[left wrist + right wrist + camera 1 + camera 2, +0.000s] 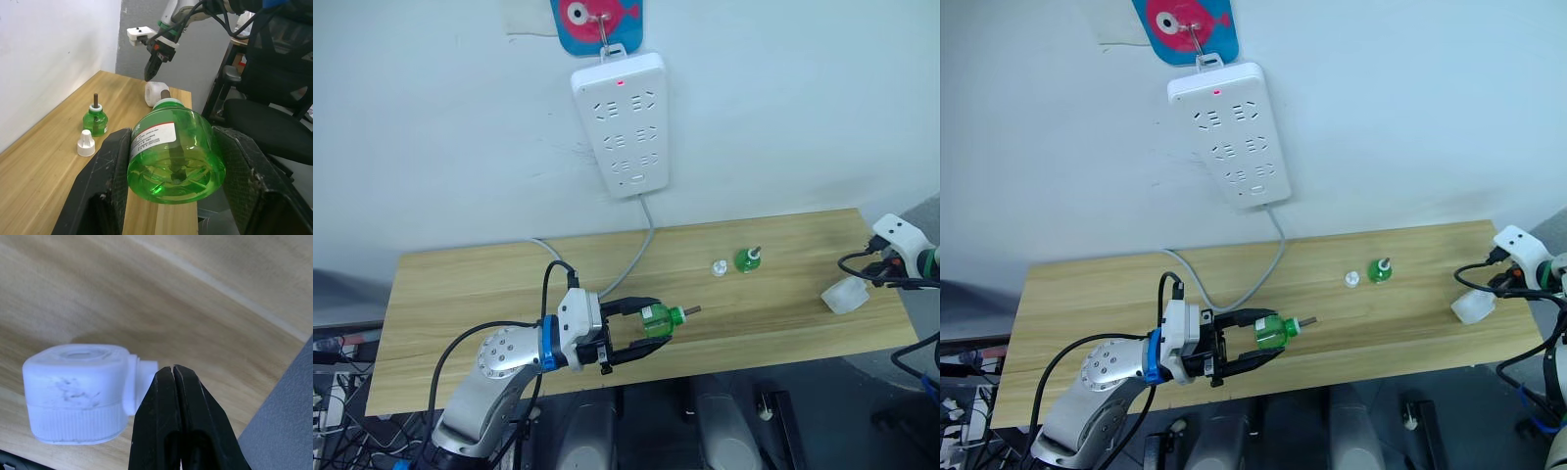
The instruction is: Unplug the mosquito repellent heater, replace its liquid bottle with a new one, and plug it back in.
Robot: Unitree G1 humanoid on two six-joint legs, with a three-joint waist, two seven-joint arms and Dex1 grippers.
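My left gripper (649, 331) is shut on a green liquid bottle (657, 319), held on its side above the table's front edge, its wick pointing right; in the left wrist view the bottle (176, 156) sits between both fingers. A second green bottle (747, 258) stands upright mid-table beside a small white cap (719, 267). The white mosquito repellent heater (844, 295) lies on the table near the right edge. My right gripper (173, 369) is shut and holds nothing, its tips right beside the heater (76, 391).
A long white power strip (620, 122) with a red light hangs on the wall from a hook on a fish plaque (597, 20). Its grey cable (636, 255) runs down onto the wooden table (460, 313). A black chair (274, 98) stands beyond the table's right end.
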